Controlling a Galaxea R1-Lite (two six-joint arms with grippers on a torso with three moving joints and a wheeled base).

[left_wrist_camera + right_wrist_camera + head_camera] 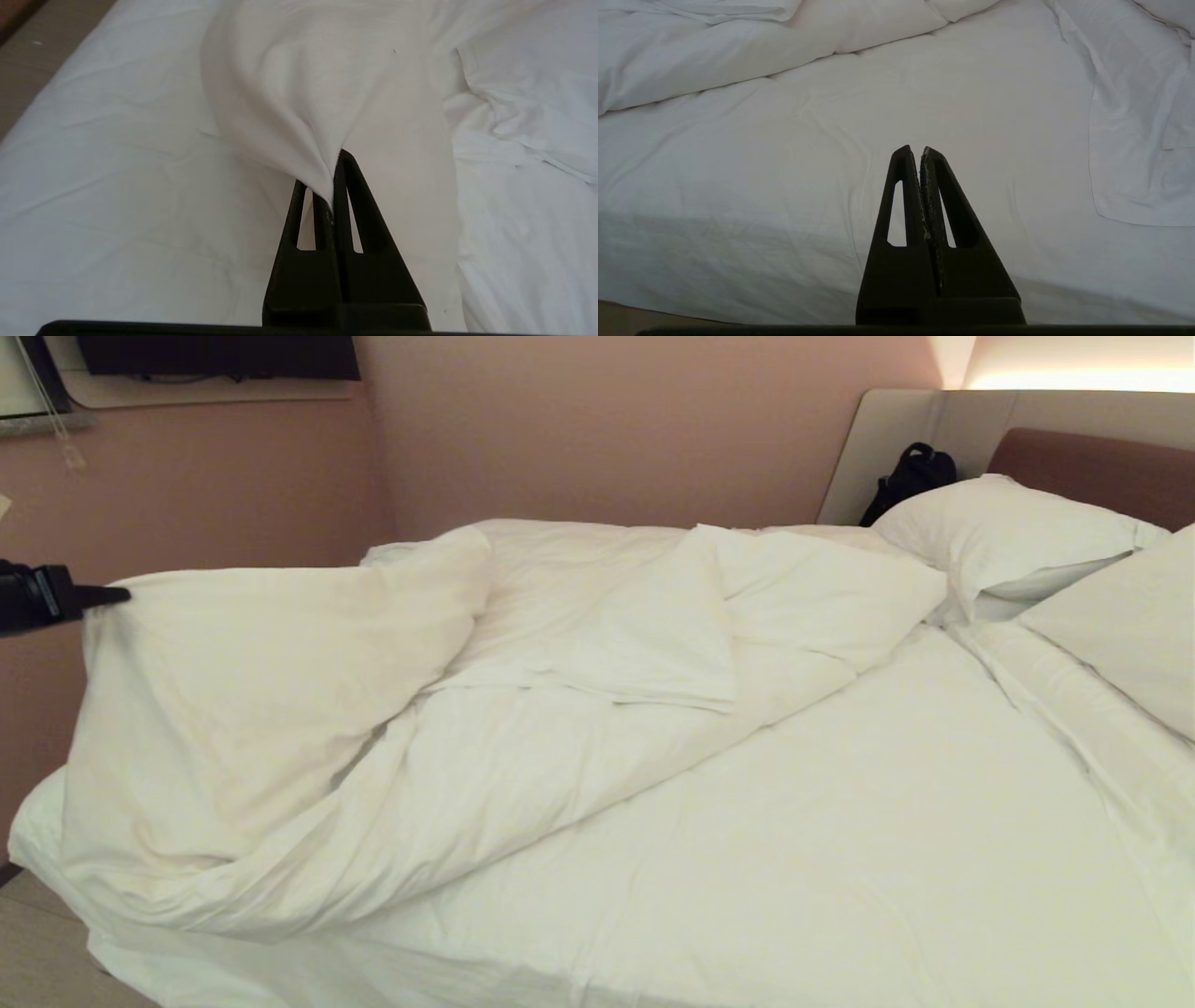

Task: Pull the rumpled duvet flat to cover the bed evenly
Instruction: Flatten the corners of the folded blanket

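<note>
The puffy white duvet [392, 709] lies rumpled across the far and left part of the bed [840, 821]. One corner is lifted into a tent at the far left. My left gripper [117, 595] is shut on that corner, high above the bed's left end. In the left wrist view the gripper [332, 177] pinches a fold of the duvet [299, 93], which hangs down from it over the mattress sheet [117, 186]. My right gripper [916, 151] is shut on nothing, hovering over the bare sheet [784, 163] near the bed's front edge, outside the head view.
Two white pillows [1008, 532] lie at the right by the padded headboard [1092, 467]. A black bag [910, 476] sits behind them. A pink wall [607, 429] runs behind the bed. Floor [37, 943] shows at the lower left.
</note>
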